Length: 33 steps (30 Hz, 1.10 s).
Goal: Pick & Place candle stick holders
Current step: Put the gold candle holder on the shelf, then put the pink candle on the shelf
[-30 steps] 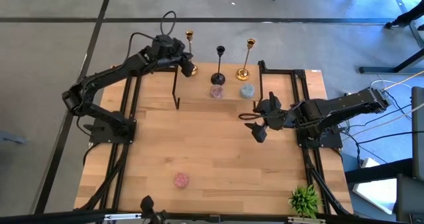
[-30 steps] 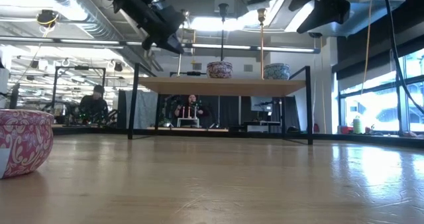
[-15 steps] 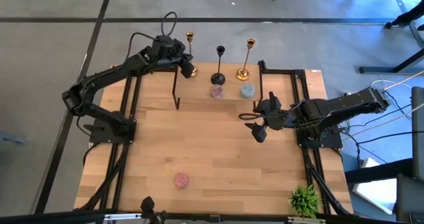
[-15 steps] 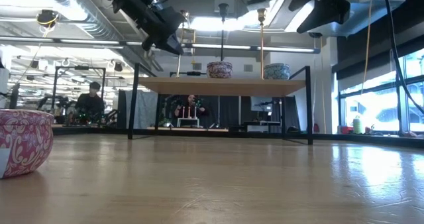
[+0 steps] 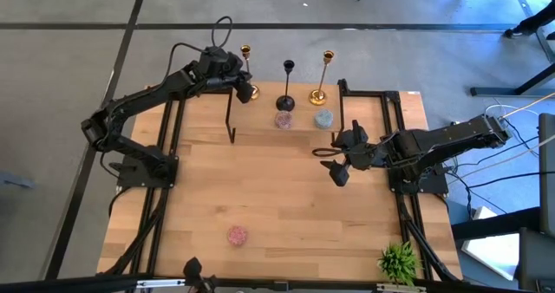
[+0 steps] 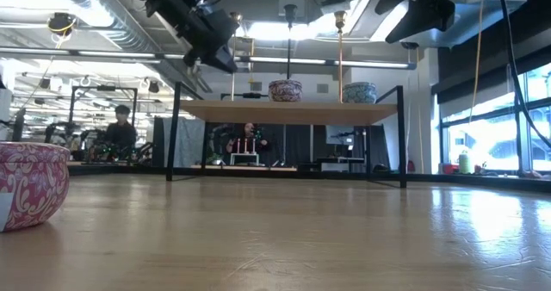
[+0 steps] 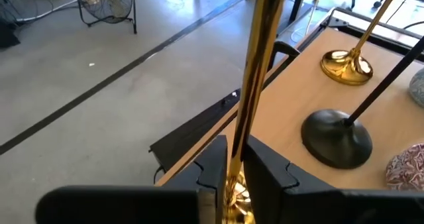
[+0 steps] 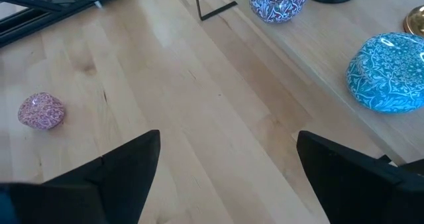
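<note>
1. Nearest the front edge of the pale wooden bench (image 5: 286, 198) sits a small squat pink patterned holder (image 5: 238, 235), well apart from the rest. It has probably yet to be moved. A small green spiky plant (image 5: 399, 261) stands at the front right corner and looks to have no part in the job.

2. At mid-bench on the right, the right tool (image 5: 336, 165) hangs above bare wood. Its fingers are spread wide and hold nothing. It seems to be waiting clear of the working side.

3. Farther back a raised wooden shelf (image 5: 259, 103) on thin black legs spans the bench. On its near edge the purple patterned squat holder (image 5: 284, 120) and the light blue patterned one (image 5: 323, 118) sit side by side, low pieces in front.

4. Behind them stand the slim black candlestick on its round base (image 5: 285, 101) and a shiny gold candlestick (image 5: 319, 94), both upright and free.

5. At the far left end of the shelf, the left tool (image 7: 233, 168) is opening around the stem of a second shiny gold candlestick (image 7: 255, 71). Its fingers are parting on either side, about midway up the stem. That grip likely kept the tall piece from tipping. The base already rests on the shelf.
</note>
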Each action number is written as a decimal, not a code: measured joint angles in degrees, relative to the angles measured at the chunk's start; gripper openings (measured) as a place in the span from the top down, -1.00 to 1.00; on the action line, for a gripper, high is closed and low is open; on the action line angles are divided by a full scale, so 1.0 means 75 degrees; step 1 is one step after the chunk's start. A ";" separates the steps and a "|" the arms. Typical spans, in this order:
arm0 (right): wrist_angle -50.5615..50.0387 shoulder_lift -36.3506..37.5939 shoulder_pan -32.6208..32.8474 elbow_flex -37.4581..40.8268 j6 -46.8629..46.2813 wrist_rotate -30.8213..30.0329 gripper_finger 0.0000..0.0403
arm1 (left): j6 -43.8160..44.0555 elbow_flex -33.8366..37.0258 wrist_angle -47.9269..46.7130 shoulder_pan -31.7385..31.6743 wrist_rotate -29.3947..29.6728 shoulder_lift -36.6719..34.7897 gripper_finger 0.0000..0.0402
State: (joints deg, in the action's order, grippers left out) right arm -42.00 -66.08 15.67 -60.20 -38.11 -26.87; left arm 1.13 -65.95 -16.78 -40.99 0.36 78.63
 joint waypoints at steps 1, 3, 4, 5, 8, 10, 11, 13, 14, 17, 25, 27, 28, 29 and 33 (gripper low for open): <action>0.0000 0.0000 0.0002 0.0000 0.0000 0.0000 -0.78 | 0.0000 0.0000 -0.0039 0.0000 -0.0002 0.0000 0.76; 0.0000 0.0000 0.0002 0.0000 0.0000 0.0000 -0.78 | -0.0003 0.0000 -0.0185 0.0000 -0.0006 -0.0019 0.72; 0.0000 0.0000 0.0002 0.0000 0.0000 0.0000 -0.78 | -0.0036 0.0000 -0.0269 0.0000 -0.0005 -0.0038 0.70; 0.0000 0.0000 0.0000 0.0000 0.0000 0.0000 -0.78 | -0.0058 0.0000 -0.0325 0.0000 -0.0003 -0.0064 0.67; 0.0000 0.0000 0.0002 0.0000 0.0000 0.0000 -0.78 | -0.0064 0.0000 -0.0555 0.0000 0.0000 -0.0164 0.60; 0.0000 -0.0003 0.0001 0.0000 0.0000 0.0000 -0.78 | -0.0061 0.0000 -0.0678 0.0000 0.0003 -0.0273 0.55; 0.0001 -0.0003 -0.0001 0.0000 0.0000 0.0000 -0.78 | -0.0061 0.0000 -0.0744 0.0000 0.0002 -0.0347 0.52; 0.0000 -0.0003 0.0000 0.0000 0.0000 0.0000 -0.78 | -0.0061 0.0000 -0.0863 0.0000 0.0001 -0.0505 0.48; 0.0000 -0.0003 0.0002 0.0000 0.0000 0.0000 -0.78 | -0.0059 0.0000 -0.0974 0.0000 0.0000 -0.0595 0.46; 0.0000 -0.0003 -0.0001 0.0000 0.0000 0.0000 -0.78 | -0.0017 0.0000 -0.1334 0.0000 -0.0192 -0.0887 0.41; -0.0014 -0.0006 0.0002 0.0000 0.0003 0.0101 -0.78 | 0.0163 0.0000 -0.3009 0.0394 -0.2550 -0.1635 0.32; -0.0020 -0.0006 0.0011 0.0000 0.0011 0.0192 -0.78 | 0.0200 0.0000 -0.3430 0.0759 -0.2957 -0.1764 0.31; -0.0026 -0.0006 0.0011 0.0000 0.0022 0.0211 -0.78 | 0.0277 0.0000 -0.3659 0.0991 -0.3008 -0.1801 0.30; -0.0022 -0.0006 0.0011 0.0000 0.0023 0.0216 -0.78 | 0.0361 0.0000 -0.3906 0.1257 -0.3001 -0.1825 0.30; 0.0007 -0.0015 0.0014 0.0000 0.0006 0.0216 -0.78 | 0.0654 0.0000 -0.4709 0.2513 -0.2693 -0.1835 0.25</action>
State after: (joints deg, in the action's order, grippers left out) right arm -41.95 -66.19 15.77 -60.20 -38.06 -25.26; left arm 6.03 -65.95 -52.10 -22.15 -19.83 64.87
